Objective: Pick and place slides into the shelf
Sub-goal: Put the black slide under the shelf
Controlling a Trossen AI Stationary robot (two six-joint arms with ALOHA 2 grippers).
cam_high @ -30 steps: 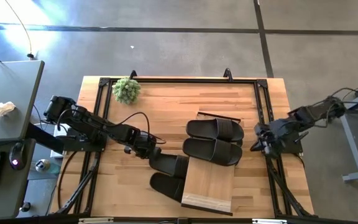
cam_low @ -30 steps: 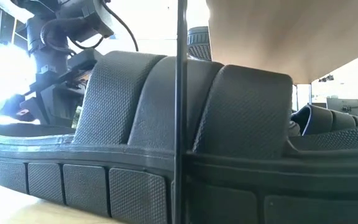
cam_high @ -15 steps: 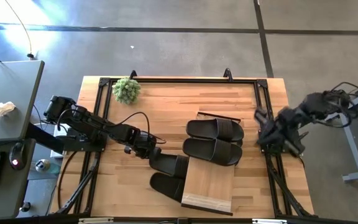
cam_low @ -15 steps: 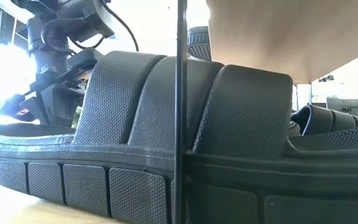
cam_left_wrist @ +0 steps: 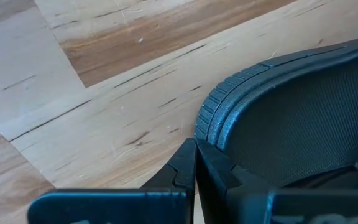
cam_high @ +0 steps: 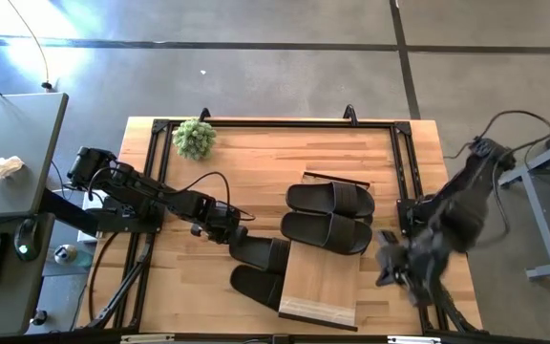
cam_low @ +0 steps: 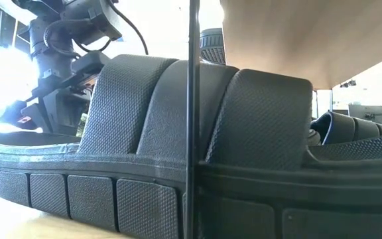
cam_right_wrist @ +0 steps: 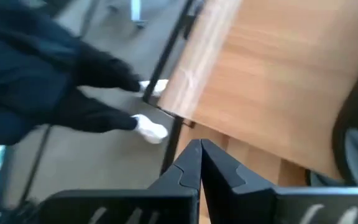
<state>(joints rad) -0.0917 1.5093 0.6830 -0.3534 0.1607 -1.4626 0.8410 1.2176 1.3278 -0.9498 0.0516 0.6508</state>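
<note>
Two black slides lie side by side on top of the light-wood shelf. Two more slides lie flat on the table, their right ends under the shelf's plank. My left gripper is shut, low at the left end of the farther of these two. My right gripper is shut on nothing and hangs raised over the table's right part, beside the shelf. The low view shows a slide up close under the plank. My left gripper's shut fingertips lie against the ribbed rim of the slide's rounded left end. They come from the table's left, slanting down. The slide lies flat on the table. Whether they press on it I cannot tell.
A small green plant stands at the far left corner. A dark metal frame runs around the tabletop. A thin dark shelf post stands before the slide in the low view. Bare wood lies between plant and shelf.
My right gripper has swung from the table's right edge toward the near edge and risen, staying shut. My left gripper and the slides have kept still.
</note>
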